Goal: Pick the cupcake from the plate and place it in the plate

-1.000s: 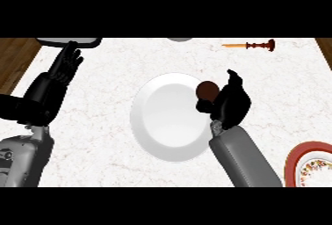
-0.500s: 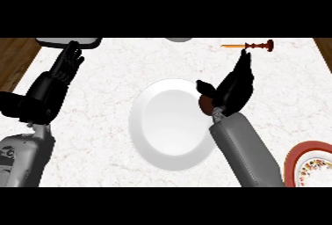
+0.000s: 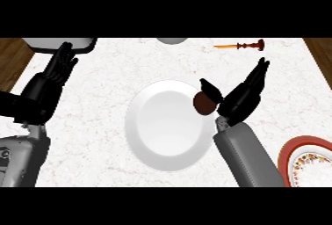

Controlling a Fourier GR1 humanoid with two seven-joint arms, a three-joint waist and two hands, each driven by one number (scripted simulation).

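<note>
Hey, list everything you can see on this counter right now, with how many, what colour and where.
White plate: one, white, middle of the counter.
Cupcake: one, dark brown, at the white plate's right rim, beside the right robot hand's thumb.
Patterned plate: one, red rim with a white patterned centre, lower right, partly cut off.
Slim orange and dark red object: one, lying at the top right; cannot tell what it is.
Grey object: one, top left corner, partly behind the left robot hand.
Pale round object: one, top edge, mostly cut off.
Counter: one, white marbled top.
Left robot hand: black, open, resting at the left.
Right robot hand: black, fingers straight, right of the cupcake.
</note>
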